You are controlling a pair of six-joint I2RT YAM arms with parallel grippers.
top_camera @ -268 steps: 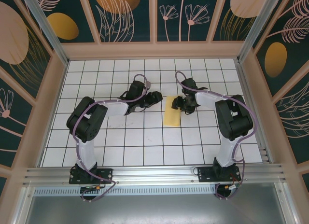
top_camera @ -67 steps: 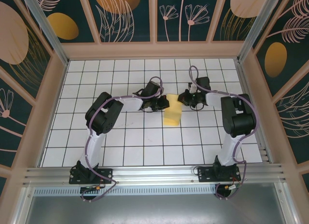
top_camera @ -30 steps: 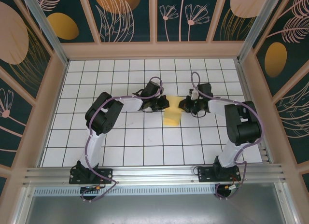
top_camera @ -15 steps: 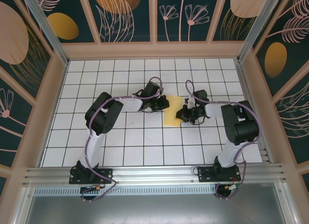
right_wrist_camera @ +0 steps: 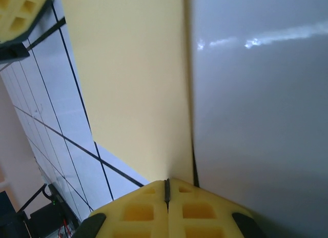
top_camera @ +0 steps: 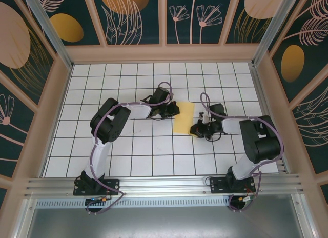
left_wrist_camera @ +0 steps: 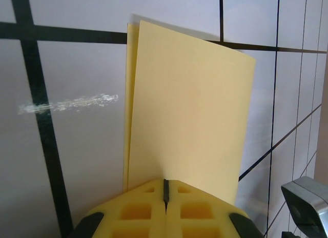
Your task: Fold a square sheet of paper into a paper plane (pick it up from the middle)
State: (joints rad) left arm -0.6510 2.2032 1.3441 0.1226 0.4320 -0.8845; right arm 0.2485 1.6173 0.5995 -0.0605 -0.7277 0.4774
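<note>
Two grippers, both with jaws fully closed and nothing seen held between them, stand at opposite sides of the square sheet of paper (top_camera: pixel 183 117). The sheet lies flat near the middle of the table (top_camera: pixel 128 151), folded into a narrow double layer. The left gripper (top_camera: pixel 172 110) has its tips at the far left edge; the right gripper (top_camera: pixel 198 129) has its tips at the near right edge, beside the long straight side. Whether either set of tips presses on the paper or merely meets its edge cannot be told.

Risks, as judged:
- In the left wrist view a sliver of the lower layer shows along one side, so the layers are not flush. Any further crease made on this base would likely come out skewed.
- Closed tips dragged across thin paper could slide the whole sheet or buckle it rather than sharpen the fold.
- The strip between the grippers is narrow; an inward move by both invites contact between the fingers.
- Lifting a flat edge with jaws shut is unlikely; they must part first.

Clearance: open tiles on every side of the sheet, the side walls (top_camera: pixel 60 94) well apart
</note>
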